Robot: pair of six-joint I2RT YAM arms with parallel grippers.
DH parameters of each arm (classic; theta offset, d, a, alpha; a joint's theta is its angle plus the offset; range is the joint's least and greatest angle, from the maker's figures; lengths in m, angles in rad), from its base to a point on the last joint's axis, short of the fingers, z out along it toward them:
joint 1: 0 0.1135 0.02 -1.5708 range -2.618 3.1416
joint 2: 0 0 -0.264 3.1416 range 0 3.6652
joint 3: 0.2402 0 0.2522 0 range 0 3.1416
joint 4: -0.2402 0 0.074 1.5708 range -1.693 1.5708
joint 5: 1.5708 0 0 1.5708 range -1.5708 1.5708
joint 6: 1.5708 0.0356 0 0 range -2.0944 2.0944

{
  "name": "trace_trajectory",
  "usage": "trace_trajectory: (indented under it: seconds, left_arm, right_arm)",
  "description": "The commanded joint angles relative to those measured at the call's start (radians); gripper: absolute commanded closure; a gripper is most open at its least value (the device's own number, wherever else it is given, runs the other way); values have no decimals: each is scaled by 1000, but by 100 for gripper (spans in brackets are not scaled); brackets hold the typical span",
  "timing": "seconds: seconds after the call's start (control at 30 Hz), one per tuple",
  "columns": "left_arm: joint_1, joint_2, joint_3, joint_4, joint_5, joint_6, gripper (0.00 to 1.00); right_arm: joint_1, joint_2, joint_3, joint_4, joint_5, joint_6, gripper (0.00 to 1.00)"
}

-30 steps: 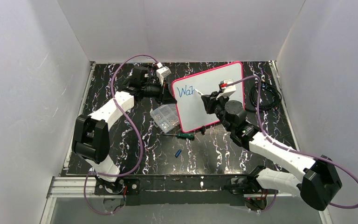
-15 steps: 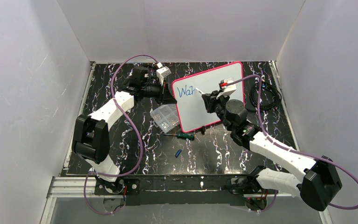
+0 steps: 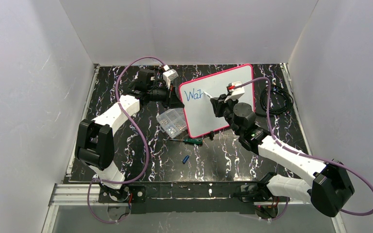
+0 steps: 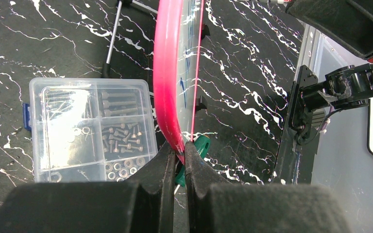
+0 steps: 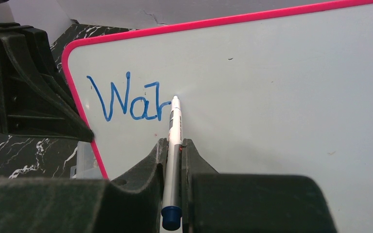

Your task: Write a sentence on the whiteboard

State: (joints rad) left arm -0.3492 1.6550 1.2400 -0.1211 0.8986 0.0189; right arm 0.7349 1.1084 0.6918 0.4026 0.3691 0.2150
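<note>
The whiteboard (image 3: 223, 104), white with a pink-red rim, stands tilted at the table's back middle. My left gripper (image 3: 175, 99) is shut on its left rim (image 4: 167, 87); the rim runs up from between the jaws in the left wrist view. My right gripper (image 3: 216, 104) is shut on a white marker (image 5: 174, 145) with a blue end. Its tip touches the board just right of the blue letters "War" (image 5: 128, 99), the only part of the sentence that shows. The letters also show in the top view (image 3: 193, 94).
A clear compartment box (image 3: 171, 122) of screws and nuts lies left of the board, also in the left wrist view (image 4: 90, 128). A green-handled screwdriver (image 3: 193, 141) and a small blue cap (image 3: 185, 159) lie in front. Black cables (image 3: 278, 102) lie at the right.
The right gripper and marker have crept slightly up and right along the board. The left arm and the board have not moved.
</note>
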Motion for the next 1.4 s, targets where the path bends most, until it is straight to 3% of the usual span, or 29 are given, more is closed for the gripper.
trace_trajectory:
  seconds: [0.0,0.3,0.83,1.37]
  left_arm:
    - [-11,-52,25,-37,31,39,100]
    - [-12,-52,26,-37,33,38,100]
    - [-11,-53,25,-35,35,38,100]
    - [-11,-52,25,-34,36,38,100]
  right_arm:
    - [-5,-16,-5,39,32,5,99]
    - [-5,-38,-63,8,12,51,99]
    - [-5,-15,-19,117,44,39,99]
    - [-5,-21,-35,122,110,24,99]
